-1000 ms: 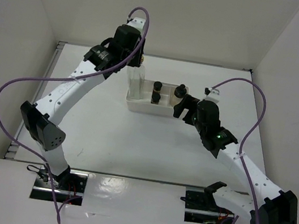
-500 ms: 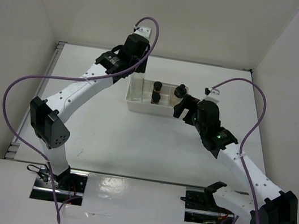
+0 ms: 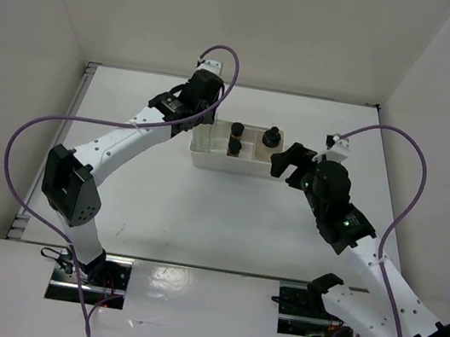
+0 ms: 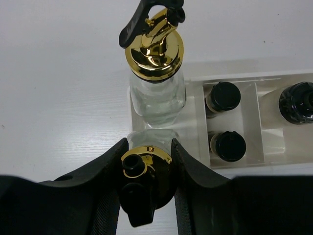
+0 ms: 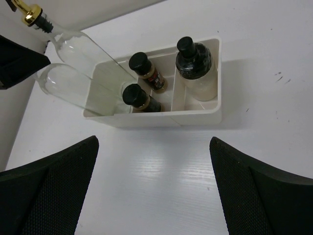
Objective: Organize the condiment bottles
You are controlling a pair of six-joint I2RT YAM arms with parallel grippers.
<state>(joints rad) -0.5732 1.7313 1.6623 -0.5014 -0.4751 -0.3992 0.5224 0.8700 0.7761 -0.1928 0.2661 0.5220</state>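
A: Starting with the left gripper [image 4: 149, 145]. Pressed onto the gold pourer top [image 4: 155, 157] of the near glass bottle [image 4: 146, 134], lower centre of the left wrist view, one finger on either side.

B: Agreed. Pinching metal, not glass. Placed in the left compartment of the white tray [image 4: 274, 159], just below the second glass bottle [image 4: 156, 95] in that frame. Cannot tell about being seated on the tray floor (hidden under the cap).

A: Handling?

B: Judged heavy for such a grip: tall, thick-walled, stiff, slick, breakable. Risky to carry by a pourer, possibly only push-fitted. Better taken across the flat faces of the square body, just under the shoulder. Not much room for fingers there, though, given the second bottle close alongside.

A: Right gripper [image 5: 154, 147]?

B: Spread wide, holding nothing. Hanging over bare table at the bottom of the right wrist view, near the tray's long side.

A: Logging the rest fast. Upper dark jar [image 5: 144, 68] and lower dark jar [image 5: 137, 98] in the middle compartment, one behind the other. Whitish jar [image 5: 195, 68] alone in the right compartment.

B: Probably light and rigid. Easy to lift by the black cap or around the body, and far less fragile than the tall glass.
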